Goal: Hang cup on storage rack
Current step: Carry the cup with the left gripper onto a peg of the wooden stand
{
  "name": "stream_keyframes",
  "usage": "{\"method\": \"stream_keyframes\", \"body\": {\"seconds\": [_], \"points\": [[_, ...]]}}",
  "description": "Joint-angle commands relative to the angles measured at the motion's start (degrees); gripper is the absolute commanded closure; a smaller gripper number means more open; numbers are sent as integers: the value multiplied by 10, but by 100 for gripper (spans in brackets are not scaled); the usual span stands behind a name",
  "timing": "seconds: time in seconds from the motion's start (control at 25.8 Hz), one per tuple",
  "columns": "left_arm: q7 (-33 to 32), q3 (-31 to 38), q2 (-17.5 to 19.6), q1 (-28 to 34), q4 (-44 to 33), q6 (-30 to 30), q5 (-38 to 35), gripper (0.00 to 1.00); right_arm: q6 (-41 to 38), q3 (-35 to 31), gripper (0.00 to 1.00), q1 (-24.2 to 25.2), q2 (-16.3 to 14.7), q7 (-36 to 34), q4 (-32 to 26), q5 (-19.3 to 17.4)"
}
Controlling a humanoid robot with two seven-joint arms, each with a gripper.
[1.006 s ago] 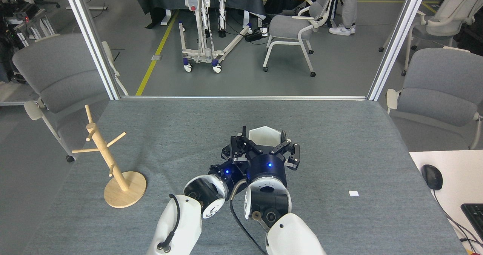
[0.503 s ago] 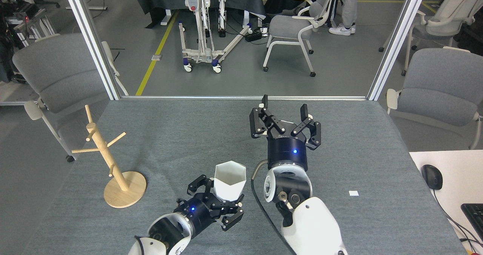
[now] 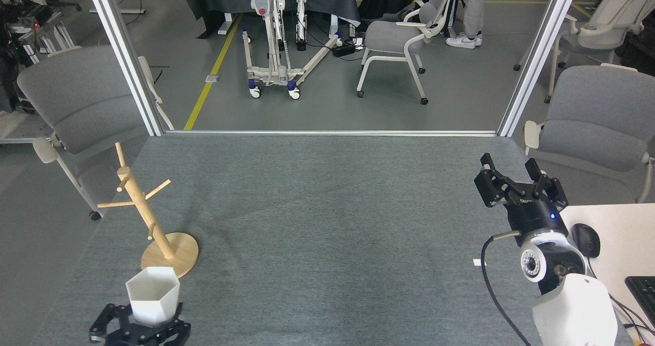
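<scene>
Two arms are in sight over the grey felt-covered table (image 3: 317,223). Low at the near left corner, the left gripper (image 3: 140,323) is clenched around the base of the cup (image 3: 152,295), a white faceted piece held upright with its hexagonal mouth open to the ceiling. The cup sits just in front of the storage rack (image 3: 153,223), its rim overlapping the near edge of the rack's round wooden base from where I stand; whether they touch I can't tell. The rack's slim post leans up and to the left, with bare pegs jutting out on both sides.

Over on the far right side, the right gripper (image 3: 514,174) hangs above the table's right edge, its black fingers (image 3: 488,185) spread apart and grasping nothing. Just beside that arm, a black mouse (image 3: 586,239) lies on a white desk (image 3: 614,243), and a small white tag (image 3: 479,262) rests on the felt near the cable.
</scene>
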Motion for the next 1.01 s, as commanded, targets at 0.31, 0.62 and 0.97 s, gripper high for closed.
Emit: {"method": "stream_keyframes", "body": {"seconds": [0.31, 0.62, 0.97], "points": [[-2, 93, 25, -138, 52, 90, -113, 100, -72, -46, 2, 135, -7, -22, -40, 34], [-6, 92, 25, -191, 80, 103, -161, 100, -40, -40, 1, 135, -10, -22, -41, 37], [-6, 61, 17, -190, 81, 102, -164, 100, -40, -39, 1, 136, -6, -20, -39, 39]]}}
